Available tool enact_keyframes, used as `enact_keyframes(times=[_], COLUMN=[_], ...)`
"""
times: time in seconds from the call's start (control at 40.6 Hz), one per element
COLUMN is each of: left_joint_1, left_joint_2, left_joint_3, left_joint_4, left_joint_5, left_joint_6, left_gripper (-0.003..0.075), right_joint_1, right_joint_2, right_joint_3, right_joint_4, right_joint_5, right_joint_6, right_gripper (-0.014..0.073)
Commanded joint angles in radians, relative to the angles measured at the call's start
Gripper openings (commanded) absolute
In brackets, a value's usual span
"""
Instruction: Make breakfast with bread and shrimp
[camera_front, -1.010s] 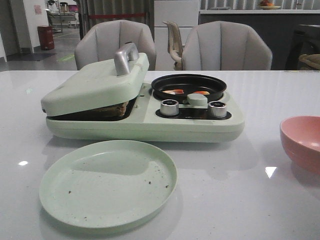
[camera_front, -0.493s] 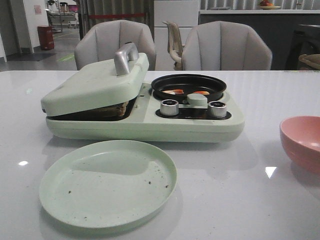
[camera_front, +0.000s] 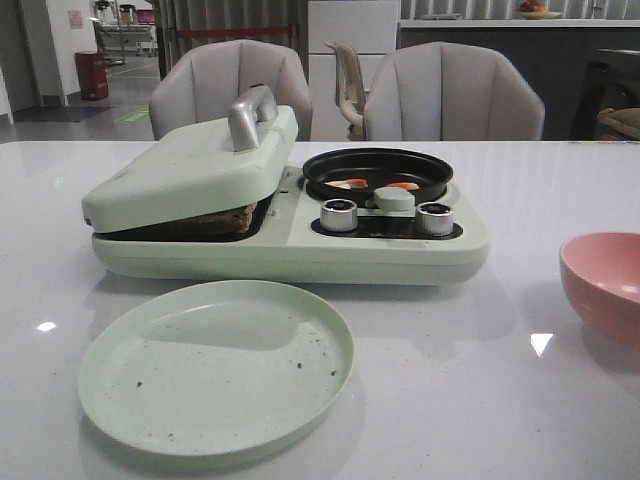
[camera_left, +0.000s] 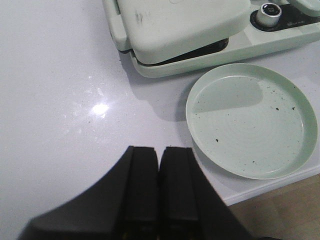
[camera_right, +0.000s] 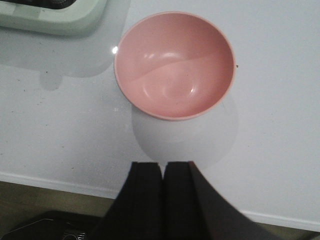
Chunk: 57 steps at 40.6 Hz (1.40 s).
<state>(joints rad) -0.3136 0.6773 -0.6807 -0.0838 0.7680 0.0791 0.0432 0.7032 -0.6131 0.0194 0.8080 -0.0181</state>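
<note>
Two shrimp (camera_front: 375, 185) in one pan (camera_front: 378, 164); one plate (camera_front: 216, 369), one bowl (camera_front: 603, 283).

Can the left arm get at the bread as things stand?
Probably not directly. The bread sits under the lowered lid, with only an edge showing in the gap. The left gripper is shut, back near the table edge, so the lid's handle would need lifting first.

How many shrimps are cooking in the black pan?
2 shrimp show in the black pan: one on the left, one on the right. The pan's rim may hide more.
</note>
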Motion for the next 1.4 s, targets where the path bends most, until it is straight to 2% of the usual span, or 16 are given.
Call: enact_keyframes(times=[0.0,0.271,0.394,0.739,0.961,1.035,1.208,1.38], left_joint_1=[-0.003,-0.003,0.011,0.235,0.293,0.293,0.293,0.291], left_joint_2=[-0.001,-0.003,-0.101,-0.542,-0.705,-0.701,-0.703,-0.703], left_joint_3=[-0.028,-0.026,0.021,0.464,0.684,0.685,0.689,0.689], left_joint_4=[-0.004,-0.002,0.117,0.115,0.084,0.084,0.084,0.084], left_joint_5=[-0.072,-0.077,-0.152,-0.484,-0.708,-0.715,-0.831,-0.835], left_joint_6=[-0.015,-0.015,0.000,-0.002,-0.002,-0.002,-0.002,-0.002], left_gripper=[0.0101,0.0101,0.0101,0.0101,0.0101,0.0101,0.0101,0.0101], right_joint_1=[-0.004,-0.004,-0.004,-0.004,-0.004,-0.004,-0.004,-0.004], right_joint_2=[-0.004,-0.004,-0.004,-0.004,-0.004,-0.004,-0.001,-0.001], right_joint_3=[-0.029,-0.029,-0.029,-0.029,-0.029,-0.029,-0.029,-0.029], right_joint_4=[-0.004,-0.004,-0.004,-0.004,-0.004,-0.004,-0.004,-0.004], right_joint_5=[-0.066,-0.066,-0.066,-0.065,-0.065,-0.060,-0.060,-0.060], right_joint_6=[0.001,0.001,0.001,0.001,0.001,0.001,0.001,0.001], right_gripper=[0.0036,0.0036,0.0036,0.0036,0.0036,0.0036,0.0036,0.0036])
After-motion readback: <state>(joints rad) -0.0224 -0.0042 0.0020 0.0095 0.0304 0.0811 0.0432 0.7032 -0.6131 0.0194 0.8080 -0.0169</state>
